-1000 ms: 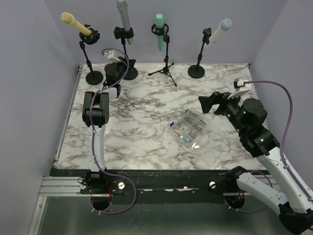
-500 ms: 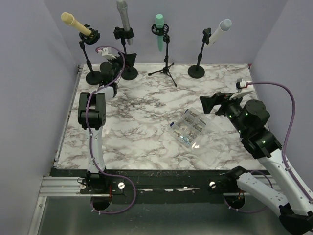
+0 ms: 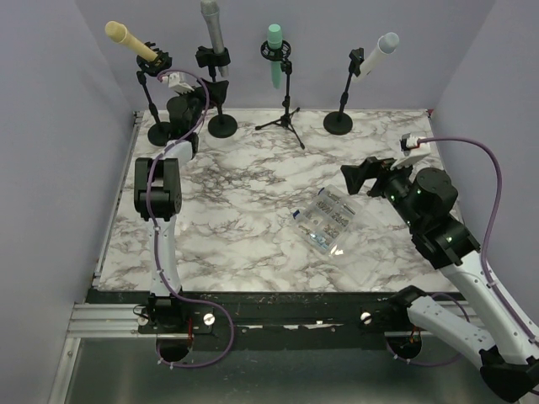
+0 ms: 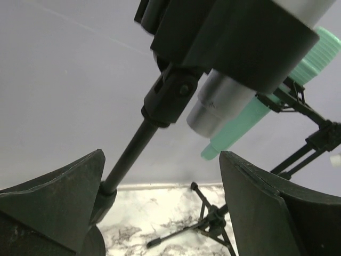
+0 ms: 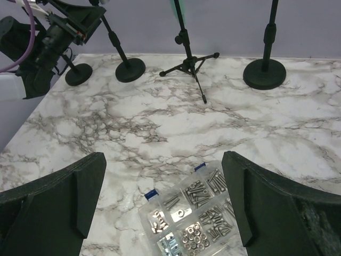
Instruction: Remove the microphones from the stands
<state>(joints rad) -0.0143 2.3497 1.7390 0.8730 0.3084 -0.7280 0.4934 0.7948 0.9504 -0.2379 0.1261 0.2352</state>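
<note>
Right gripper (image 5: 162, 160) is being held spread near screw box (image 5: 192, 216), table's 4 o'clock. Left gripper (image 4: 161, 157) is being held spread at 11 o'clock, angled upward, stand pole (image 4: 133, 149) between fingers. Grey microphone (image 4: 218, 101) is being gripped by stand's clip (image 4: 240, 42) overhead.

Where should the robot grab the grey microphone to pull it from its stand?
Probably the bare barrel of the grey microphone above its clip, coming from the table side with the left gripper open. It stands nearly upright, and only a short stub shows below the clip.
</note>
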